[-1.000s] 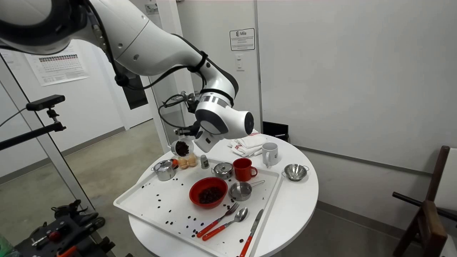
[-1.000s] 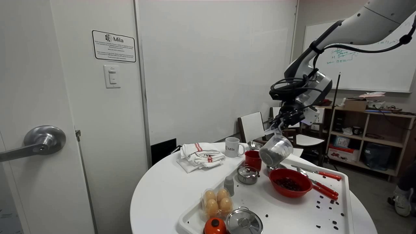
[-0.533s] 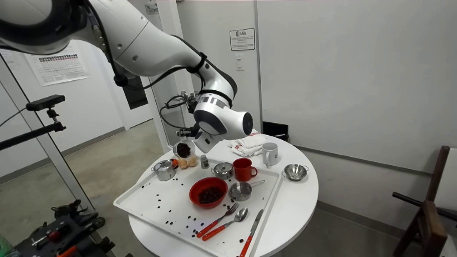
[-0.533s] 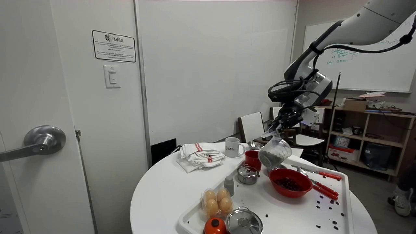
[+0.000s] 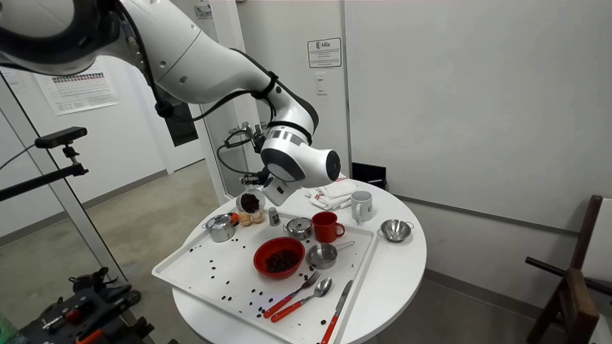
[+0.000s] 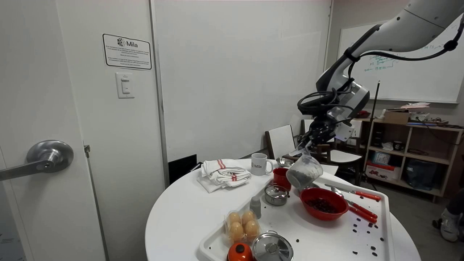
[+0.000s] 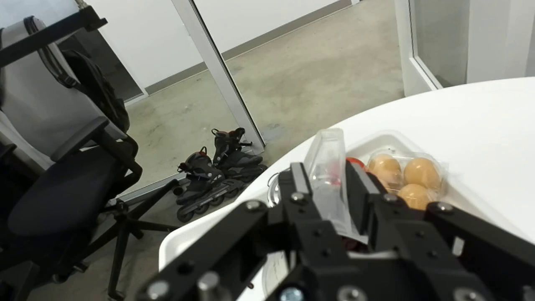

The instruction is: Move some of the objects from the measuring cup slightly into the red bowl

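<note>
The red bowl [image 5: 261, 265] stands on the white tray with dark beans [image 5: 281, 261] inside; it also shows in an exterior view [image 6: 326, 215]. The clear measuring cup [image 6: 311, 169] hangs tilted in the air with dark beans gathered in its low part. In an exterior view the cup [image 5: 258, 196] appears above and left of the bowl, near the eggs. My gripper [image 7: 328, 173] is shut on the cup's clear handle [image 7: 326, 196], which stands between both fingers. The cup's body is mostly hidden behind the gripper in the wrist view.
The white tray [image 5: 191, 274] carries loose beans, a red cup [image 5: 325, 226], a lidded pot [image 5: 299, 228], a small pan [image 5: 322, 256], cutlery [image 5: 296, 306], a grey shaker [image 5: 274, 217], eggs [image 6: 242, 227] and a steel pot [image 5: 221, 228]. A mug [image 5: 362, 206] and towels [image 6: 224, 174] lie behind.
The held cup has shifted slightly right in an exterior view and slightly left in the view from across the table. Its tilt changes only a little. The bowl has not moved.
</note>
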Controlling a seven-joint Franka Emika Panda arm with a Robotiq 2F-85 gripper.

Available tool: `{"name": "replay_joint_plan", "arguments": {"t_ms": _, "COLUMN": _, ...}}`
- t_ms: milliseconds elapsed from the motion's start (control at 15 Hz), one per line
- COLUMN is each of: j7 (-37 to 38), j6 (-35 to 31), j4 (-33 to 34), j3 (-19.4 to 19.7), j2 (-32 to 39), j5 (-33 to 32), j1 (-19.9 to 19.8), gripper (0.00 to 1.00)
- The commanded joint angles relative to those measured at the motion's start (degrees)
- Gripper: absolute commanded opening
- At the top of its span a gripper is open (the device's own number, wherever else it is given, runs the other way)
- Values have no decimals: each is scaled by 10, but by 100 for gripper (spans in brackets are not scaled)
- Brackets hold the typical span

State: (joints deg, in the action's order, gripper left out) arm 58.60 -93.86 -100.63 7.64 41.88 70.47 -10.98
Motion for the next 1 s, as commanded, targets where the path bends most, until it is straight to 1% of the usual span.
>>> {"name": "replay_joint_plan", "arguments": {"t_ms": 0, "j7": 17, "j6": -13, "j4": 29, "j3": 9, "j2": 16, "j5": 5, "j1": 3, "gripper": 11}}
{"name": "replay_joint_plan", "arguments": {"t_ms": 467, "j7": 41, "j6": -8, "j4": 62, "j3": 22, "j2": 32, "j5": 12, "j1": -30, "gripper": 11}}
{"name": "replay_joint_plan", "arguments": {"t_ms": 667, "j7": 55, "j6": 4, "j4": 70, "j3": 18, "j2": 39, "j5": 22, "j1": -47, "gripper": 11}}
{"name": "replay_joint_plan", "arguments": {"t_ms": 933, "j7": 81, "j6": 21, "j4": 71, "j3": 10, "j2": 53, "j5": 68, "j1": -66, "gripper": 11}}
